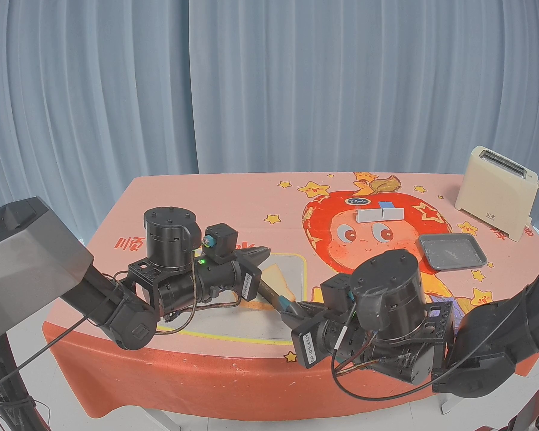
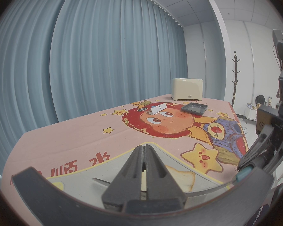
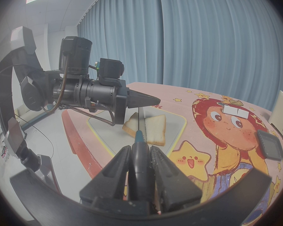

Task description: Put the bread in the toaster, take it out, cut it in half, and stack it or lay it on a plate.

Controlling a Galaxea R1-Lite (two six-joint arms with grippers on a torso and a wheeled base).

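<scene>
Near front edge: right end effector (image 3: 141,150) clamped on knife (image 3: 138,138), blade across bread (image 3: 153,129) lying on grey mat (image 3: 110,138). Left end effector (image 1: 263,252) pinched closed, empty, just above bread. Farther back: grey tray (image 1: 452,251). Toaster (image 1: 497,191) at far right corner of tabletop (image 1: 221,199).

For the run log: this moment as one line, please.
step: cutting | left gripper: jaws shut, over bread | right gripper: jaws shut on knife, blade across bread | bread: on cutting board
</scene>
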